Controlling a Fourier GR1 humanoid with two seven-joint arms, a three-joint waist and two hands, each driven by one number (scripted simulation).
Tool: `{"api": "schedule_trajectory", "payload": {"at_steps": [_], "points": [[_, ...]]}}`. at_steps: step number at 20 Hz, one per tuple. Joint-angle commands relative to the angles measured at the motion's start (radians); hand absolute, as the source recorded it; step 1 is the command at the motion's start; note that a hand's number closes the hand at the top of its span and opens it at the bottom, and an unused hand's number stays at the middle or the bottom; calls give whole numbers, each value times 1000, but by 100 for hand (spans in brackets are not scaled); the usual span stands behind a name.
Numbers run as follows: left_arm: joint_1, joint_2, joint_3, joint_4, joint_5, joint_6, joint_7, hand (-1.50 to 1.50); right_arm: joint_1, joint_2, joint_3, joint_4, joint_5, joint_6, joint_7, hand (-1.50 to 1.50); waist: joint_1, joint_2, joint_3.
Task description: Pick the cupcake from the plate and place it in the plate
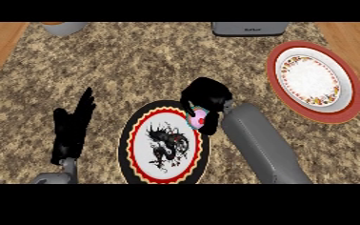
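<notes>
One cupcake (199,117) is sitting inside the curled right hand (205,97), grasped over the dragon plate's (163,145) upper-right rim.

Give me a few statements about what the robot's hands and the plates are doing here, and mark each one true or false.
1. The right hand is curled round the cupcake. True.
2. The cupcake sits on the red-rimmed plate. False: it is in the right hand, over the upper right rim of the black dragon plate.
3. The left hand is holding a plate. False: it is open with its fingers up, left of the dragon plate, holding nothing.
4. The red-rimmed plate lies at the view's right, apart from the dragon plate. True.
5. Both plates rest on a speckled counter. True.
</notes>
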Motion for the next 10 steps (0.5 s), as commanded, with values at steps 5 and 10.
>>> {"api": "schedule_trajectory", "payload": {"at_steps": [5, 10], "points": [[42, -19, 1, 5, -3, 19, -22, 0, -4, -137, -398, 22, -7, -315, 483, 150, -27, -1, -1], [8, -7, -10, -15, -11, 4, 19, 0, 2, -148, -457, -69, 20, -487, 568, 150, 4, -2, -1]]}}
